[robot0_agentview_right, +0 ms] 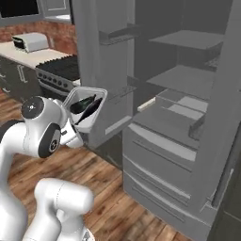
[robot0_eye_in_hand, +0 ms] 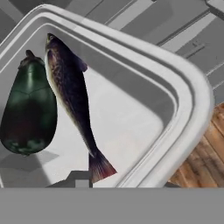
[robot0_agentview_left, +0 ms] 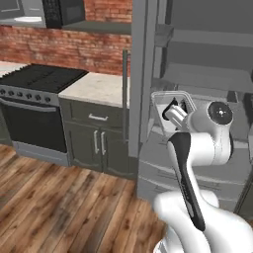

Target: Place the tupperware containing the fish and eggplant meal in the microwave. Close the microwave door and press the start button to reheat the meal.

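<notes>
Tupperware, pale grey, dark fish, eggplant

One tupperware is in view, and it holds two food items: one fish and one eggplant. One microwave sits high on the brick wall, above one black stove. One toaster stands on the counter, and one open fridge shows several shelves.

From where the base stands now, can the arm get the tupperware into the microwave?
Probably not: the tool holds the tupperware by the open fridge; the microwave sits far left above the stove.
</notes>
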### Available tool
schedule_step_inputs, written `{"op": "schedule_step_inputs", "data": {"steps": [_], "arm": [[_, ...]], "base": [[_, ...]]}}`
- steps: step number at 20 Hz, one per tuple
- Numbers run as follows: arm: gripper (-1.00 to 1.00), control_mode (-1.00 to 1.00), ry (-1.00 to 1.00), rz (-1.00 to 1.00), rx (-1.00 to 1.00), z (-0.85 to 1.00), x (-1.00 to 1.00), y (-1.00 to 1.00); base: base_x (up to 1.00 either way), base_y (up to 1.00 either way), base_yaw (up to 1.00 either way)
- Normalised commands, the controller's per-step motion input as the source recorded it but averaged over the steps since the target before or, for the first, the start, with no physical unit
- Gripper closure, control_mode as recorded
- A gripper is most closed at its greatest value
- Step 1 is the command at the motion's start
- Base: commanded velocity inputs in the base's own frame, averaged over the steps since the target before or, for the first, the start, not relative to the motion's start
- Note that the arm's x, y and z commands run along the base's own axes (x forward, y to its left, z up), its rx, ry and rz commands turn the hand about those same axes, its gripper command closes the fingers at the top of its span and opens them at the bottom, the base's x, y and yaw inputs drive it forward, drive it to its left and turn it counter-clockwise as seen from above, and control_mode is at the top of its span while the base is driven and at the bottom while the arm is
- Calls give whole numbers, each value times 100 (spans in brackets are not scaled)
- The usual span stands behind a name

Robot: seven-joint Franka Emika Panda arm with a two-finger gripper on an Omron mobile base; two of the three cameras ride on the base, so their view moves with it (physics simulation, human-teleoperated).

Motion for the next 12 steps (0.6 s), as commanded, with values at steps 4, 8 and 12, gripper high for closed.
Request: {"op": "schedule_step_inputs", "data": {"steps": [4, 8, 12], "arm": [[100, 100, 0, 0, 0, 0, 0, 0], [100, 100, 0, 0, 0, 0, 0, 0], [100, 100, 0, 0, 0, 0, 0, 0]], "base": [[5, 43, 57], [23, 34, 61], [28, 22, 59]]}}
